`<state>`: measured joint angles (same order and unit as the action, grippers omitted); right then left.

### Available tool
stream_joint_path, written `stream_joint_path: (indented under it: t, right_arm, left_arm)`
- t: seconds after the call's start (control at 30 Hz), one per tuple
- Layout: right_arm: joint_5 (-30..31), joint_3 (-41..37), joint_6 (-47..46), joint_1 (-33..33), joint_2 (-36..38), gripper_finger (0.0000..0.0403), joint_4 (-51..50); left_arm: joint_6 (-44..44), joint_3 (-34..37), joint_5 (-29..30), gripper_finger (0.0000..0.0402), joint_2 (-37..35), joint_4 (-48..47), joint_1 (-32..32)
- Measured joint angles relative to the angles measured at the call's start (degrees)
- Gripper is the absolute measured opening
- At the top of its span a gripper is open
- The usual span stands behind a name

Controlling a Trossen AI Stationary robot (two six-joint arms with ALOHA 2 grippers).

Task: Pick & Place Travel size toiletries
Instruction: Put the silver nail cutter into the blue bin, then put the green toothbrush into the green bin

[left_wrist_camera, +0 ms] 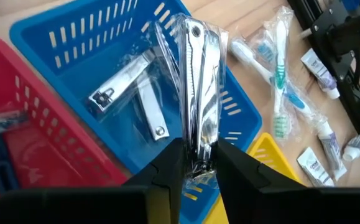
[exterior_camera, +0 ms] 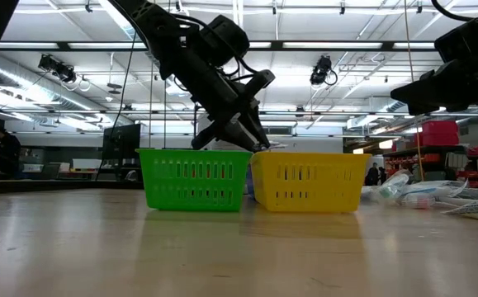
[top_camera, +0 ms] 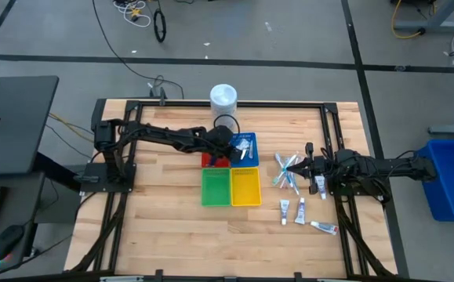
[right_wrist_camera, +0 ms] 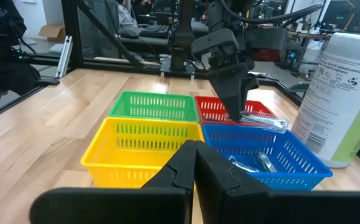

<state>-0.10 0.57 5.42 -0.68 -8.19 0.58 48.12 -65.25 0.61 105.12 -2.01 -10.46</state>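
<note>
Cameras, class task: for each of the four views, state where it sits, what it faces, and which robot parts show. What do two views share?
High: overhead, looking down; both arms, four baskets.
Low: tabletop level, facing the green basket and yellow basket; left arm above.
Left wrist: over the blue basket; left hand grips a wrapped nail clipper.
Right wrist: faces baskets; right hand shut.
Shared: both wrist views show the blue basket.

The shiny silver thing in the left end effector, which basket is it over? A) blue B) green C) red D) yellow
A: the left wrist view shows the left end effector pinching a wrapped silver nail clipper above the blue basket, where another clipper already lies.
</note>
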Motion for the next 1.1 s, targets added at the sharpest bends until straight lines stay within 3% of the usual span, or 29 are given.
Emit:
stream_joint_path:
  t: [0.37, 0.63, 0.83, 1.1]
  right_arm:
    - [0.0, 0.0, 0.01, -0.01, 0.0, 0.0014, -0.02]
    - [0.0, 0.01, 0.0, -0.01, 0.0, 0.0014, -0.02]
    - [0.0, 0.0, 0.0, -0.01, 0.0, 0.0014, -0.02]
    - [0.0, -0.02, 0.0, 0.02, 0.0, 0.0014, -0.02]
  left_arm:
    - [2.22, 0.0, 0.01, 0.0148, 0.0, -0.01, 0.42]
    - [-1.94, -0.07, -1.85, 0.0186, -0.46, -0.04, 0.44]
    - [-4.25, -1.44, -6.74, 0.0174, -0.48, -0.66, 1.2]
    - [-8.6, -1.47, -6.2, 0.0131, -1.49, -1.16, 4.39]
